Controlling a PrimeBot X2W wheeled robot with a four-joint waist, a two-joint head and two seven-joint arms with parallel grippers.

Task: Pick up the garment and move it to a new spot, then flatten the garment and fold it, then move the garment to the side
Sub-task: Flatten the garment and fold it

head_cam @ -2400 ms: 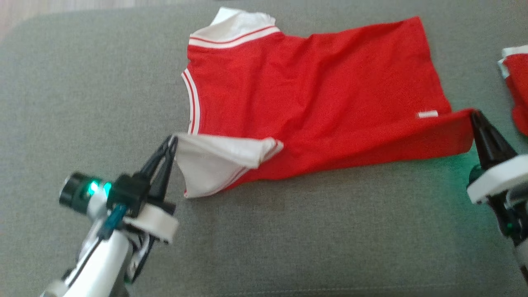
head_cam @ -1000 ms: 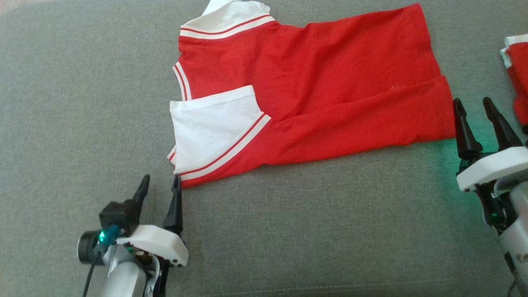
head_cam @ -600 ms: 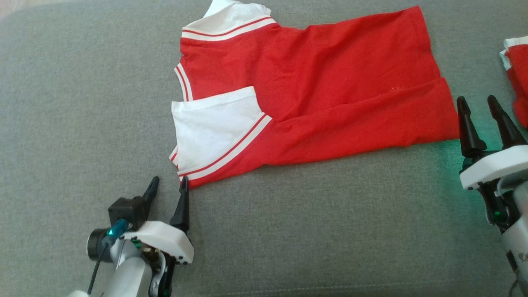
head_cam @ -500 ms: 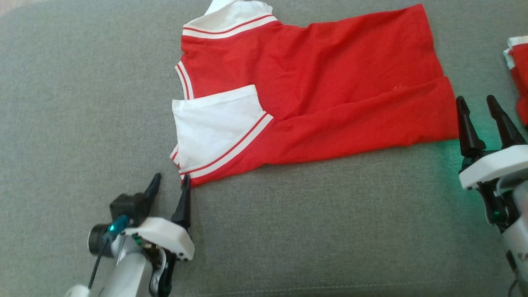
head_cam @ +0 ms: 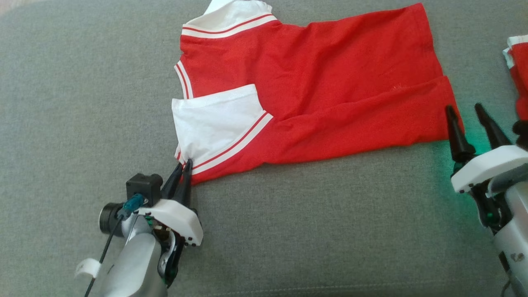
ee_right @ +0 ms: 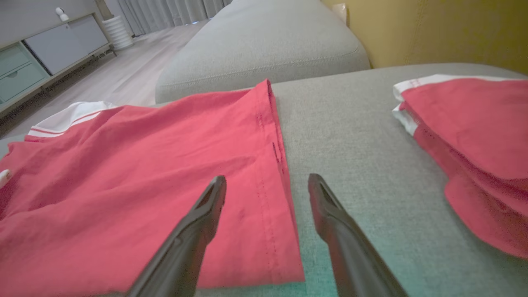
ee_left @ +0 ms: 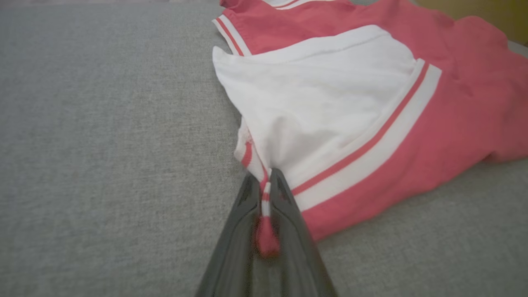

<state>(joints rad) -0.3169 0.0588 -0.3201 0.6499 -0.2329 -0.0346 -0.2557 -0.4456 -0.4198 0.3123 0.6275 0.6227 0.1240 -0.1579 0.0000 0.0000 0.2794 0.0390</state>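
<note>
Cushion (head_cam: 288, 239): grey, under red garment (head_cam: 330, 82).
Left claw (head_cam: 184, 164): pinching its sleeve corner (ee_left: 264, 181).
Right claw (head_cam: 463, 108): spread astride hem (ee_right: 280, 173).

matt red-white cloth garment (head_cam: 313, 90); coarse woven grey sofa fabric (head_cam: 82, 103); smooth dark plastic fingers (ee_right: 198, 231).

The garment (head_cam: 330, 82) at the centre of the frame is coloured red, with a white sleeve (head_cam: 210, 123) edged by red-and-white stripes. A plain grey weave is shown on the sofa cushion (head_cam: 82, 103). The second garment (head_cam: 520, 78), at the right edge, is red with white trim. The left claw (head_cam: 183, 167) and right claw (head_cam: 463, 108) are coloured black at the tips and white at the base. A green glow (head_cam: 445, 156) is cast on the cushion beside the right one.
</note>
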